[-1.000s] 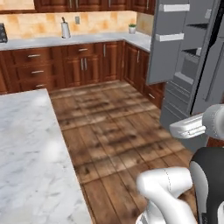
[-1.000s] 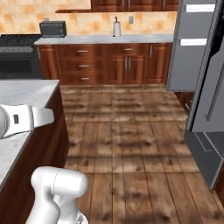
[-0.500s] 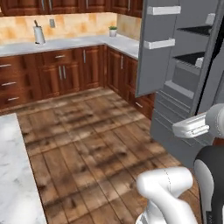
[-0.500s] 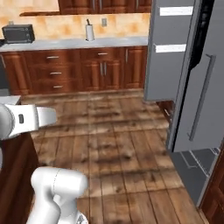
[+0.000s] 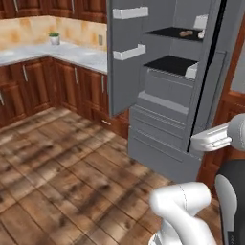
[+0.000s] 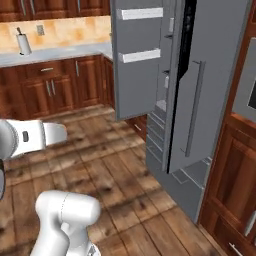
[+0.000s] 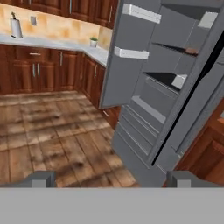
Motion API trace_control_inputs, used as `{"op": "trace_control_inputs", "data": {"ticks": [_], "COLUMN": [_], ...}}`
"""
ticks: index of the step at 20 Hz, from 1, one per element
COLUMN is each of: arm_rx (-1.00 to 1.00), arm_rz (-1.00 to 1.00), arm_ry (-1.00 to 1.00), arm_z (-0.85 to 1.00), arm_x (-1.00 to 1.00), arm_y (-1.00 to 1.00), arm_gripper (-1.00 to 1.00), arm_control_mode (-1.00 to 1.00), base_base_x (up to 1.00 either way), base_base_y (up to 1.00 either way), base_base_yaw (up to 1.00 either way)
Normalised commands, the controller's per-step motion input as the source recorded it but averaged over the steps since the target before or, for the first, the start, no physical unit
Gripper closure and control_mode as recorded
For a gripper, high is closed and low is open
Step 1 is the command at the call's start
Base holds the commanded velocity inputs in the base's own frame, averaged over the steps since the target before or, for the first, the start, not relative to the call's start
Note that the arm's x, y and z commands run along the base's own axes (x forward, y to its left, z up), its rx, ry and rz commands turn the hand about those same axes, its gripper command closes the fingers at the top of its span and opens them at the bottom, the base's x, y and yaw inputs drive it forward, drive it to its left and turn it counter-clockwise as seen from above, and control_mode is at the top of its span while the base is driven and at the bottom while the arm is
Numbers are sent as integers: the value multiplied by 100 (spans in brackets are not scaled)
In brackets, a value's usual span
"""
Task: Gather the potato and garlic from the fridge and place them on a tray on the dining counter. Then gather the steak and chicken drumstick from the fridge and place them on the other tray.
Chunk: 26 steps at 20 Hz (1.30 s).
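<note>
Two grey fridge (image 5: 162, 95) doors stand open at one o'clock; wide-open, empty gripper (image 7: 111, 178) must next reach the shelves.

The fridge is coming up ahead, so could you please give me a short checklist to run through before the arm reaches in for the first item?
1. Left fridge door swung open: ok.
2. Right door clear of the opening: ok, it stands swung open too.
3. Fingers spread apart with nothing between them: ok.
4. Food on the upper shelf: ok, a brownish item lies there, though too small to identify.
5. Garlic located: cannot tell, only a pale item at the shelf's right end might be it.
6. Base close enough for a reach: cannot tell, open floor lies between robot and fridge.
</note>
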Motion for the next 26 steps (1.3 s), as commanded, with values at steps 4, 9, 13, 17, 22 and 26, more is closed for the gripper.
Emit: {"op": "trace_control_inputs", "data": {"ticks": [4,9,13,17,22,26], "arm_rx": [0,0,0,0,0,0], "arm_rz": [0,0,0,0,0,0], "arm_ry": [0,0,0,0,0,0], "arm_z": [0,0,0,0,0,0], "arm_x": [0,0,0,0,0,0], "arm_y": [0,0,0,0,0,0], "arm_gripper": [-100,-100,-100,-100,-100,-100], "arm_control_mode": [100,100,100,100,100,100], "base_base_x": [99,72,-27,22,38,58], "base_base_y": [83,66,65,54,51,62], "base_base_yaw": [-49,-51,-15,-43,-76,-64]}}
